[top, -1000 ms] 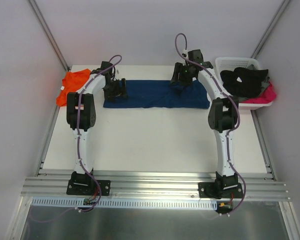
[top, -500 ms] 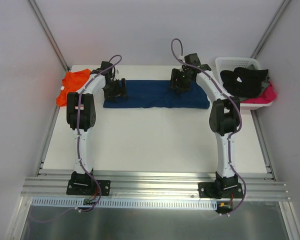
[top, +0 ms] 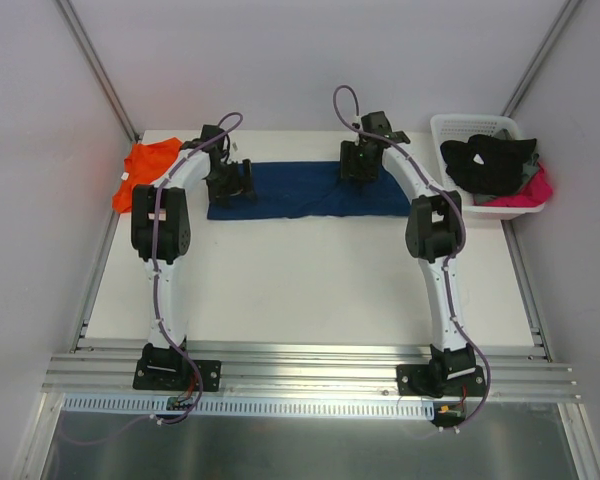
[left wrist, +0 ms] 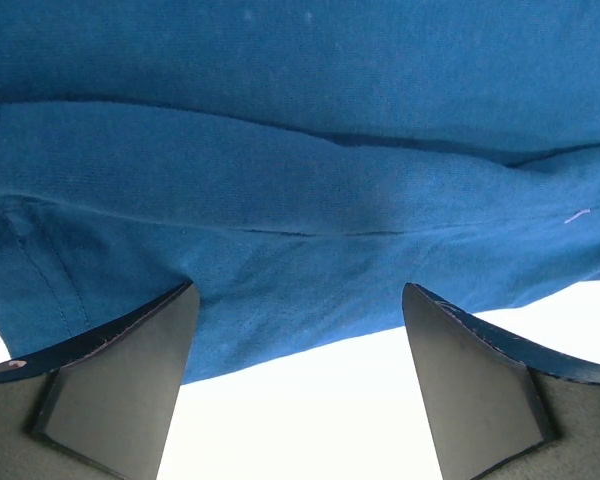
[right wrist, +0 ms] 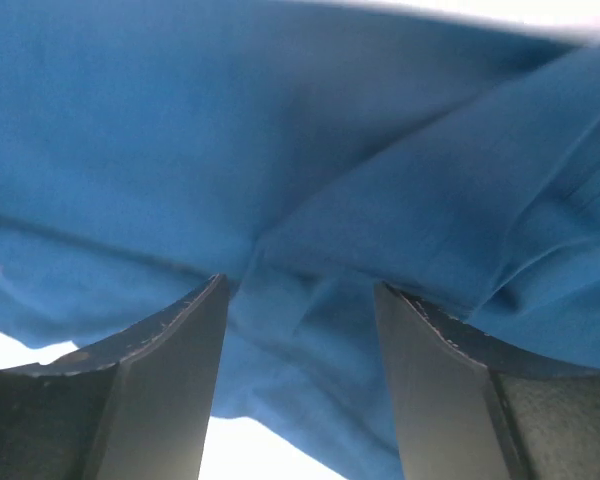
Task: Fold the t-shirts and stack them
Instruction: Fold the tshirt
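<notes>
My left gripper and right gripper gape wide over the navy t-shirt, gripping nothing; the white basket holds black cloth and pink cloth.

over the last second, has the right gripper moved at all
Yes. The right gripper has moved down a little toward the blue shirt.
</notes>
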